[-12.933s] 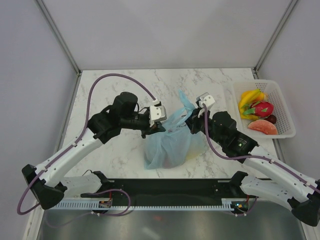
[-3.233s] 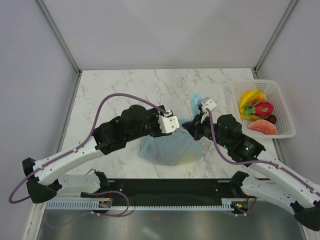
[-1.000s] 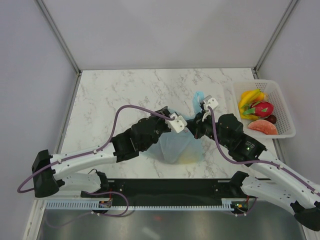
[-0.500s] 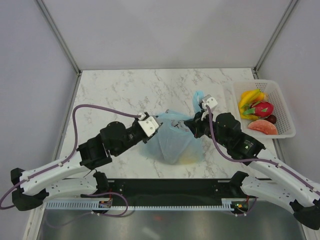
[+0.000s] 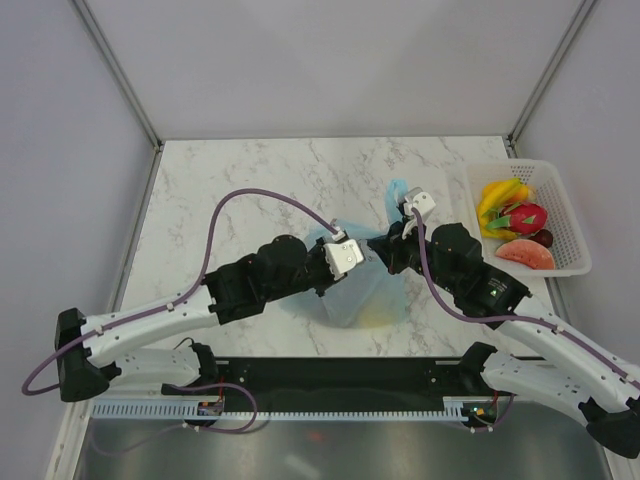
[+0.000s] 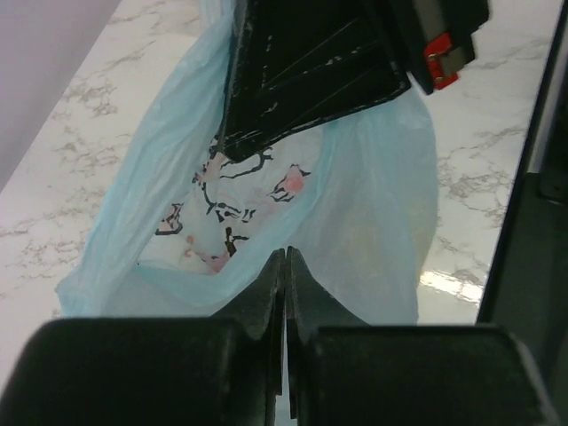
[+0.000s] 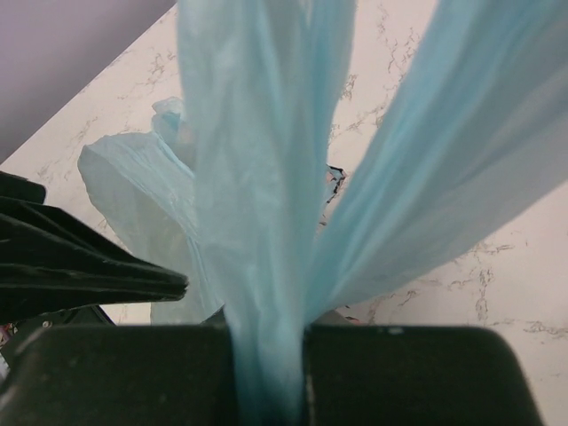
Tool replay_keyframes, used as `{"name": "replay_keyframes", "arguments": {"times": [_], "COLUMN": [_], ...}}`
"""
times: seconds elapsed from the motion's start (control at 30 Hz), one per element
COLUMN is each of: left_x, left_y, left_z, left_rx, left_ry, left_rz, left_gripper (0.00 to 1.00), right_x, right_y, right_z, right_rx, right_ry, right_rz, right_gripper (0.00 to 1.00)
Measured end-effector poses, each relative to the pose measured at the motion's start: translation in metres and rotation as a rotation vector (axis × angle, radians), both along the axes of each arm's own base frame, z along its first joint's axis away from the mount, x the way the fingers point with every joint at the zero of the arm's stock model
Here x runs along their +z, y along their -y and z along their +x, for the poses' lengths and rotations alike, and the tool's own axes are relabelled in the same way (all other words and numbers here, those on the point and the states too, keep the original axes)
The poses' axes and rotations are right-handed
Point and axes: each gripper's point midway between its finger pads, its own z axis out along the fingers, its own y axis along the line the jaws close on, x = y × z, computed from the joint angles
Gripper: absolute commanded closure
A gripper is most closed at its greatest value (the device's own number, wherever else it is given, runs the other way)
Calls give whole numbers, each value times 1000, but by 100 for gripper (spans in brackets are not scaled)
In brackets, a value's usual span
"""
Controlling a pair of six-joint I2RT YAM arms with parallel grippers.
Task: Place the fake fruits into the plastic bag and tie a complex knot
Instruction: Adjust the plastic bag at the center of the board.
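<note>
The light-blue plastic bag (image 5: 352,290) slumps on the marble table between the two arms, and its white doodle panel (image 6: 240,200) faces the left wrist camera. My left gripper (image 5: 352,257) (image 6: 285,257) is shut with its tips on the bag's near rim. My right gripper (image 5: 393,246) (image 7: 266,342) is shut on a bunched handle of the bag (image 7: 266,177), with blue film fanning up from its jaws. Fake fruits lie in the white basket (image 5: 570,215): bananas (image 5: 497,194), dragon fruit (image 5: 526,217), a red slice (image 5: 525,255) and a dark ball (image 5: 543,238). A yellowish shape (image 5: 380,318) shows through the bag.
The basket stands at the table's right edge. Metal frame posts (image 5: 140,110) rise at the back corners. The right arm's black gripper body (image 6: 311,71) hangs just over the bag, very close to my left fingers (image 7: 89,275). A purple cable (image 5: 250,200) loops above the left arm.
My left gripper was open by the bag's top, swung out to the left, then came back to the bag's rim and shut. The right gripper stayed shut on the handle.
</note>
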Motion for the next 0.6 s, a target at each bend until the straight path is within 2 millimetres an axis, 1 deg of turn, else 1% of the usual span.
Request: {"name": "replay_keyframes", "arguments": {"times": [0.07,0.13,0.27,0.4,0.5,0.6], "left_x": [-6,-6,9,18,14,4], "left_y": [2,2,6,11,16,18], "left_z": [10,23,43,56,67,79], "left_rx": [39,90,160,188,202,212], "left_ry": [25,70,170,233,251,252], "left_rz": [10,3,-44,-75,-71,-61], "left_gripper": [98,98,98,98,98,98], "right_x": [0,0,0,0,1,2], "right_y": [0,0,-1,-1,0,0], "right_z": [0,-1,-1,-1,-2,-2], "right_rx": [1,4,7,8,7,8], "right_ry": [0,-1,-1,-2,-1,0], "right_rz": [0,1,2,2,3,6], "right_gripper": [100,100,100,100,100,100]}}
